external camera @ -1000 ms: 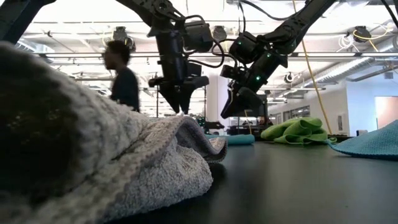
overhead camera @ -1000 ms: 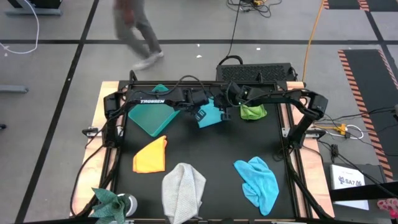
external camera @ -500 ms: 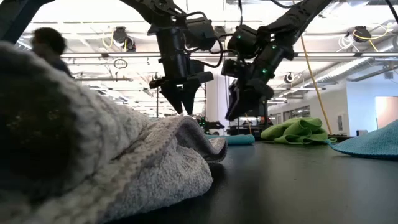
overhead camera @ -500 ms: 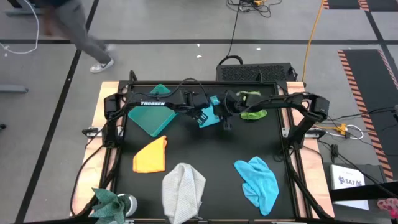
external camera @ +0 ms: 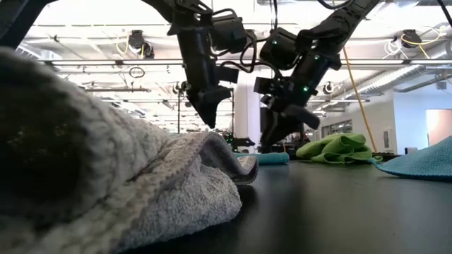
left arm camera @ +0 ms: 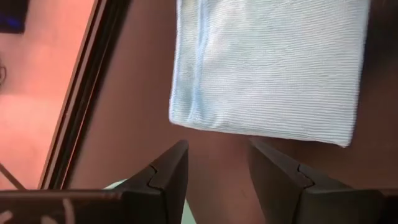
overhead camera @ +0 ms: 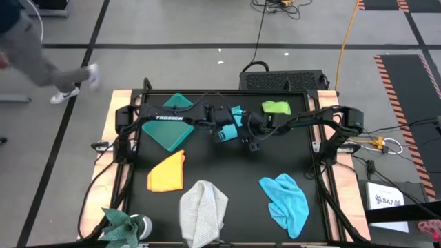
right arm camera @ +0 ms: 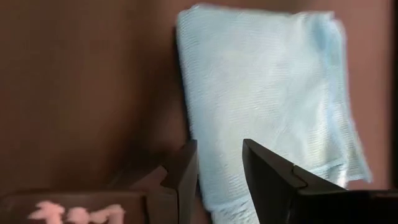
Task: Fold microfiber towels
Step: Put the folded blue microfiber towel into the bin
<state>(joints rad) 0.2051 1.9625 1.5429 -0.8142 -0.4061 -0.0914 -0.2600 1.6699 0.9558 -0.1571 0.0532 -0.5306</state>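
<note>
Roughly, folded teal towel (overhead camera: pixel 233 122), long axis seemingly front-to-back

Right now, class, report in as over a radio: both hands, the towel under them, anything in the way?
Left hand open, empty, above the table. Right hand open, empty, over folded teal towel. Towel lies flat on the table. Nothing in the way.

One camera looks straight down on the whole bench (overhead camera: pixel 227 165) from high above. Another sits at bench level behind a grey towel (external camera: pixel 106 190), facing the room. Both wrist cameras look closely down on the same folded light blue towel (left arm camera: pixel 267 68).
</note>
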